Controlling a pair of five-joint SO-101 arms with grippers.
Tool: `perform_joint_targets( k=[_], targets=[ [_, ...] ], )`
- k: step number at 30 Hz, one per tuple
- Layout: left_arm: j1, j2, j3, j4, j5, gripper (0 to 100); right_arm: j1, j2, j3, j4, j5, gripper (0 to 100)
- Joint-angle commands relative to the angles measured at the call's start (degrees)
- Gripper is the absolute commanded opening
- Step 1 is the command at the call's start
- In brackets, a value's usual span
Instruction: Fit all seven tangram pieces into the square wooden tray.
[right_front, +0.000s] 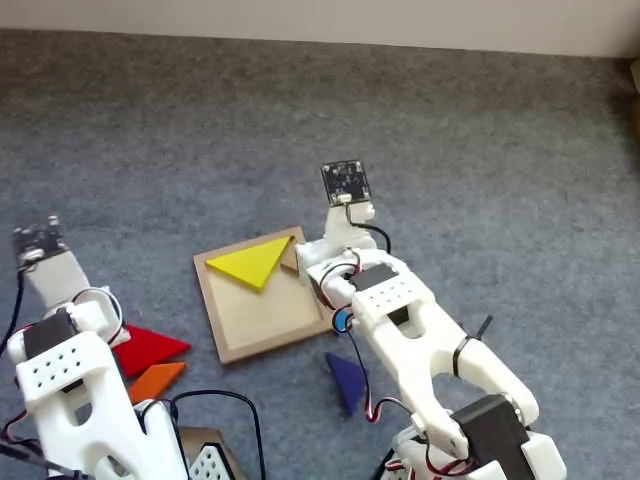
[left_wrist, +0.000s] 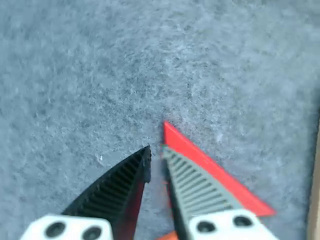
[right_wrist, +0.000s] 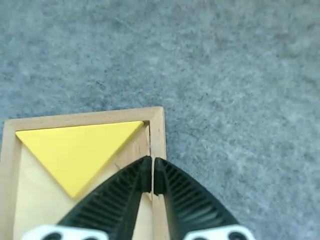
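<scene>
The square wooden tray (right_front: 262, 318) lies near the middle of the grey, carpet-like tabletop (right_front: 480, 150), turned at an angle to the arms. Two pieces are in it. One is a yellow triangle (right_front: 250, 262) whose long side runs along the tray's far wall and whose point aims back toward the arms. The other is a small wood-coloured piece in the far right corner; the rest of the tray floor is bare wood.

The right arm (right_front: 400, 310) leans over the tray's far right corner. In the right wrist view its claw (right_wrist: 152, 161) has the two black fingers drawn together with only a hairline between the tips and nothing clamped. It sits over the tray's side wall (right_wrist: 158, 135), just beside the yellow triangle (right_wrist: 80, 150).

At least four pieces lie outside the tray on the tabletop. A red triangle (right_front: 150, 348) is left of the tray, an orange piece (right_front: 155, 380) is just below it, a light blue piece is by the tray's right side, partly under the right arm, and a dark blue piece (right_front: 348, 380) is below the tray's near corner, beside the right arm.

The left arm (right_front: 60, 370) stands at the left, next to the red and orange pieces. In the left wrist view its claw (left_wrist: 156, 152) is over the red triangle (left_wrist: 220, 180), its black and grey fingers close together with a thin slit between them, holding nothing. A sliver of orange (left_wrist: 169, 235) shows near the fingers' base.

Each wrist carries a small dark circuit board (right_front: 346, 181) (right_front: 38, 240). Any marks on them are too small to read.
</scene>
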Motion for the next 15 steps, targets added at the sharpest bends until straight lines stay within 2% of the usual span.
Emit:
perform_joint_targets(
  k=[1, 5, 8, 10, 15],
  targets=[
    [-0.75, -1.19, -3.21, 0.00, -8.26, 18, 0.75, -2.68, -0.31, -0.92, 0.70, 3.0],
    [-1.19, -0.75, -5.93, 6.15, -10.90, 30, 3.21, -2.59, -0.66, -0.92, 0.70, 3.0],
    [-1.19, -0.57, -5.76, 10.11, -17.14, 30, 4.00, -2.59, -0.66, -0.92, 0.70, 3.0],
    [-1.54, -0.66, -3.82, 11.25, -17.93, 30, 4.00, -2.59, -0.66, -0.92, 0.70, 3.0],
    [-1.19, -0.66, 3.30, 3.43, -18.11, 30, 3.91, -2.59, -0.57, -0.92, 0.70, 3.0]
  ],
)
